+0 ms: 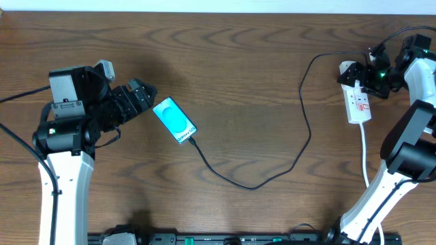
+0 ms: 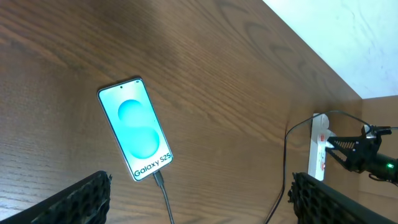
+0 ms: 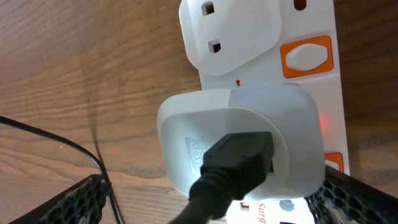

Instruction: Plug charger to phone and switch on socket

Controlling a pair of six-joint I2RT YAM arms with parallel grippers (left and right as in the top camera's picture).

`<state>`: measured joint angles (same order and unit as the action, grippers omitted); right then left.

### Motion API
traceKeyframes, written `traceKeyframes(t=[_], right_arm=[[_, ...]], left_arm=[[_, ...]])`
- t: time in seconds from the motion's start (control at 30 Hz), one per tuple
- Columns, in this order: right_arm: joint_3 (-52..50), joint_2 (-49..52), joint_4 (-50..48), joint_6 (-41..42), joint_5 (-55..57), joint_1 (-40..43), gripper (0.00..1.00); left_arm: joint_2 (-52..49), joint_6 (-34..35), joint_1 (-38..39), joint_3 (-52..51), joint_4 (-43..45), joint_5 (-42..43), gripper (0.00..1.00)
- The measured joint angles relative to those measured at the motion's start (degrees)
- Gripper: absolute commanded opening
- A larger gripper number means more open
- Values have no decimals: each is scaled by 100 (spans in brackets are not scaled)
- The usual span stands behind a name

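- My left gripper [image 1: 140, 95], jaws wide and empty, sits at 10 o'clock of the phone [image 1: 174, 120]; the charger [image 1: 253, 187] is plugged into the phone's 5 o'clock end
- My right gripper [image 1: 373, 73], jaws apart and gripping nothing, straddles the white adapter [image 3: 205, 124] seated in the socket [image 1: 359, 103]

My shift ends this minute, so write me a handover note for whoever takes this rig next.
Left gripper: open, empty, beside the rectangular cyan-screened smartphone.
Right gripper: open, empty, close over the white adapter plugged into the white power strip.
Done: the thin black charger cable is plugged into the phone's bottom edge.
Left: press the orange switch beside that adapter. A faint red glow shows there, but I cannot tell whether it is on.
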<state>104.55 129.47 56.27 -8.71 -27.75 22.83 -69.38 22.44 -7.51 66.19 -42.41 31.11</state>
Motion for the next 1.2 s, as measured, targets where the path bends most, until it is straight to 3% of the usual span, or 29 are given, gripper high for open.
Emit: traceKeyframes(t=[0.23,0.7,1.0,1.2], right_arm=[[415,144,632,197,-114,7,99],[3016,90,2959,317,649,295,99],[3169,-1355,4057,828,1637,-234,99],[3239,-2090,4087,962,1814,-551,99]], left_arm=[[0,0,0,0,0,-2,92],[0,0,0,0,0,0,92],[0,0,0,0,-2,-2,92],[0,0,0,0,-2,0,92]])
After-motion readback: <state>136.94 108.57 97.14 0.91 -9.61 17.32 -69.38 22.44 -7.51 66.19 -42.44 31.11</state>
